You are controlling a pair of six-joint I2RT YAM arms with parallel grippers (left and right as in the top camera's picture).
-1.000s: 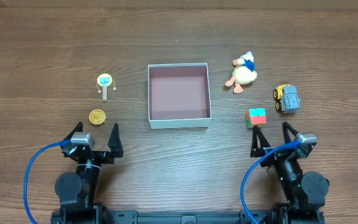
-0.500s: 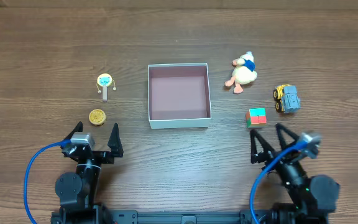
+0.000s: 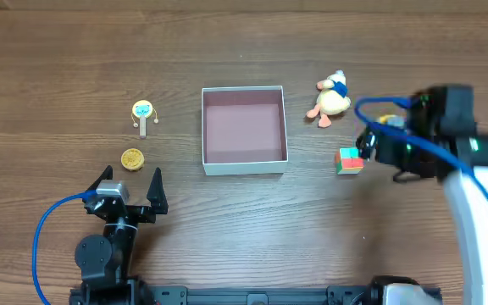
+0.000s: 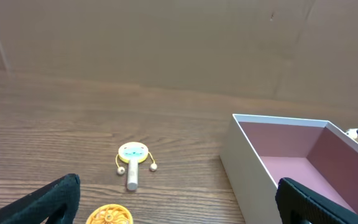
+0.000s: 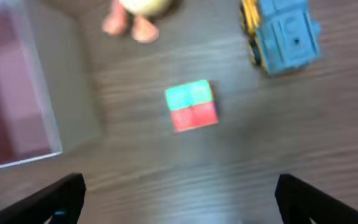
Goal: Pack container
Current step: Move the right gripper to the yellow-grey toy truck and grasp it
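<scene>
One container (image 3: 244, 167), one duck (image 3: 332, 99), one cube (image 3: 349, 160), one truck (image 5: 283, 32), one rattle (image 3: 144, 112), one disc (image 3: 132, 158)

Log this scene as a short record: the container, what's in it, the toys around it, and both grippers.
container: square white-walled box, pinkish bottom, mid-table
contents: nothing inside
toys on the left arm's side: rattle drum, gold disc
toys on the right arm's side: duck, colour cube, blue-yellow truck
left gripper: open, empty, close to the gold disc
right gripper: open, empty, facing the colour cube
</scene>
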